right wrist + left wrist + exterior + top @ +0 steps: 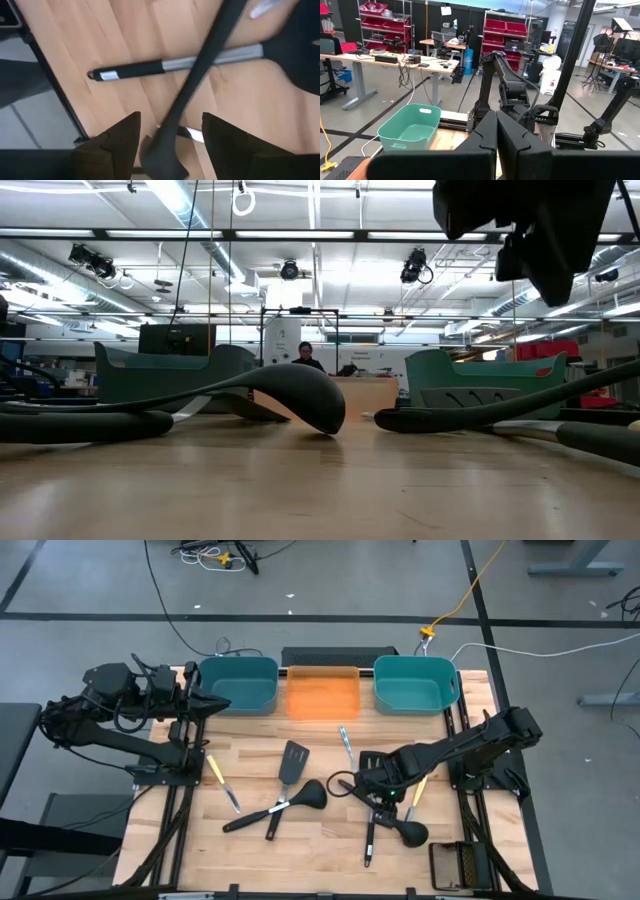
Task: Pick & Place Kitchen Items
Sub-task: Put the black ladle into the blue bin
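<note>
spatula [300, 55]: blurred, cut by edge | ladle [405, 830]: handle hidden under right arm

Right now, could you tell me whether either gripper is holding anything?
Nothing is held. The right gripper stands open astride a black utensil handle; the left gripper is shut, empty.

A grey concrete floor [330, 580] with dark seam lines surrounds the wooden surface [300, 840]; a yellow cable [470, 590] trails off toward one o'clock. Long ceiling strip lights [190, 205] brighten the hall. Red storage bins [502, 27] fill shelving beside a cluttered workbench [385, 61].
</note>
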`<state>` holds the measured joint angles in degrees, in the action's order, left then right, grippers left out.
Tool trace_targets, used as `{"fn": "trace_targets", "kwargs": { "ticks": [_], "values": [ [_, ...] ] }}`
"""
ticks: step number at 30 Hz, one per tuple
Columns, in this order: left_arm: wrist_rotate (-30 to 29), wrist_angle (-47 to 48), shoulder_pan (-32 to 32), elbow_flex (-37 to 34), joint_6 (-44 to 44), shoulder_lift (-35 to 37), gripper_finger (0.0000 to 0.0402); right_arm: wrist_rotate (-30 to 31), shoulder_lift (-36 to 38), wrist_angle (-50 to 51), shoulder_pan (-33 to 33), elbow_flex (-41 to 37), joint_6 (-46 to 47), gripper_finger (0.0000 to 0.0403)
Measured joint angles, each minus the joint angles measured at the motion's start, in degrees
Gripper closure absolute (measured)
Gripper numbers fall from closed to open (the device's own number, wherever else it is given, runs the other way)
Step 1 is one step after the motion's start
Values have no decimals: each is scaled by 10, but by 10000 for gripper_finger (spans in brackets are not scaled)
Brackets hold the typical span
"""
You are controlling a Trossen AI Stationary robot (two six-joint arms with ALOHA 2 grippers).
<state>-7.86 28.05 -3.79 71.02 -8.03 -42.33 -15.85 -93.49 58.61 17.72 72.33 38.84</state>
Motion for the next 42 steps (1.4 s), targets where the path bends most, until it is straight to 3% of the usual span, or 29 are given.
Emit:
{"fn": "trace_targets", "kwargs": {
  "ticks": [23,34,42],
  "values": [
    [-5,0,0,0,1,0,399,0,0,-131,0,-114,10,188],
    [-5,0,0,0,1,0,399,16,0,-150,0,-122,-3,188],
    [-5,0,0,0,1,0,399,14,-41,-157,0,-122,-3,188]
  ]
}}
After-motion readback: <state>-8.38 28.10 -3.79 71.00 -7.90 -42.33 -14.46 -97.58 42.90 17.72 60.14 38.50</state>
